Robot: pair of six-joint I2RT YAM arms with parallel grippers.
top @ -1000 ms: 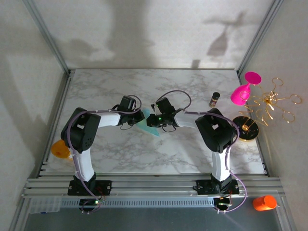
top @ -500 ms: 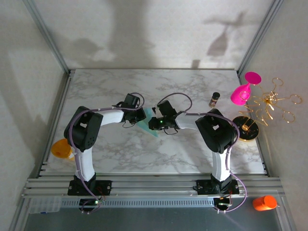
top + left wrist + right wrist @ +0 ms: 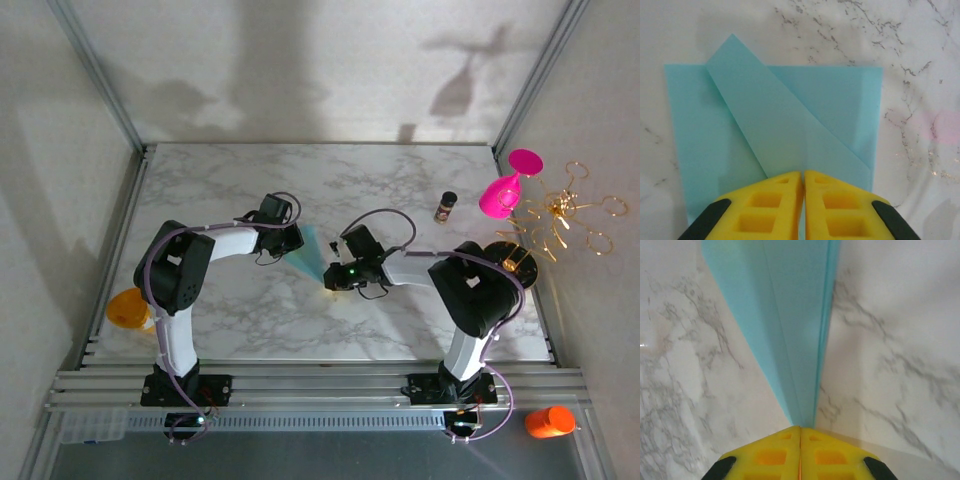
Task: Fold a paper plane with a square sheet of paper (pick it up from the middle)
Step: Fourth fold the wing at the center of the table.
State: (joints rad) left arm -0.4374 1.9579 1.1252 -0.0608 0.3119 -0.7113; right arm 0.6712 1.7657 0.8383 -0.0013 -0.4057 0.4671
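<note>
The square sheet of paper [image 3: 313, 255] is teal-blue and folded into a long taper, wide at the far end and pointed at the near end. In the left wrist view the paper [image 3: 790, 115] shows a diagonal flap over a broader layer. My left gripper [image 3: 296, 240] is shut at its wide end, the yellow tips [image 3: 804, 173] closed with a sliver of teal between them. My right gripper [image 3: 333, 278] is shut at the narrow end. In the right wrist view the paper [image 3: 790, 315] runs away from the tips [image 3: 800, 428] with layered edges.
A pink goblet [image 3: 503, 190] hangs on a gold wire rack [image 3: 560, 215] at the right edge. A small dark-capped jar [image 3: 445, 206] stands near them. An orange object [image 3: 125, 308] sits on the table's left side and another [image 3: 550, 421] off it at the near right.
My right gripper has drawn back to the right and toward the near edge, along the paper to its narrow end. The paper now stretches between both grippers. The left gripper barely moved.
</note>
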